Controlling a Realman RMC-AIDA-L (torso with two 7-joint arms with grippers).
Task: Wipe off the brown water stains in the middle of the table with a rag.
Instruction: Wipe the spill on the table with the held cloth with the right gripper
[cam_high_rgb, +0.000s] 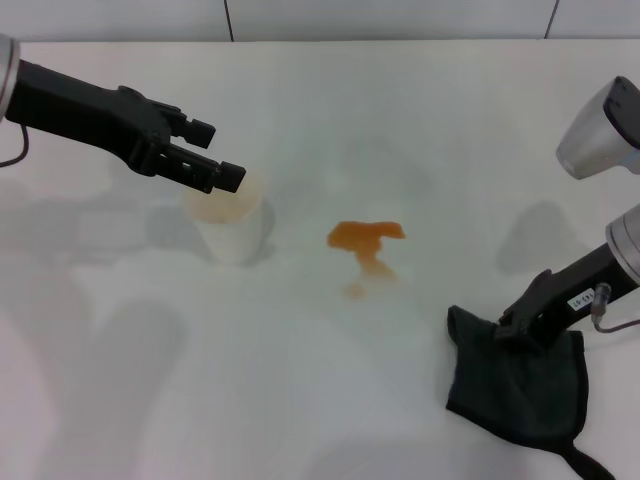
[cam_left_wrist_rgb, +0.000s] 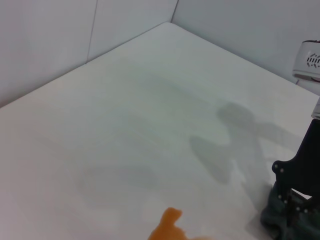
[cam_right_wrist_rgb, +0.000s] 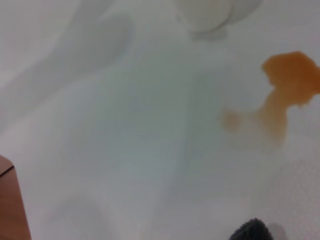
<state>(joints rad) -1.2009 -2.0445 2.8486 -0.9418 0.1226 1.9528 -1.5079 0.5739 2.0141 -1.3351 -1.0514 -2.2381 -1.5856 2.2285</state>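
We log the orange-brown liquid stains (cam_high_rgb: 365, 243) mid-table (cam_high_rgb: 330, 390), unwiped; our right claw (cam_high_rgb: 515, 328) pinching the dark soft rag (cam_high_rgb: 520, 385) lying right of them, ready to drag across; left claw (cam_high_rgb: 215, 150), fingers spread, hovering over the white paper cup (cam_high_rgb: 228, 225).

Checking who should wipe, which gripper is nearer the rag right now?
Right. The right gripper is down on the rag; the left gripper hovers over the paper cup, across the stain.
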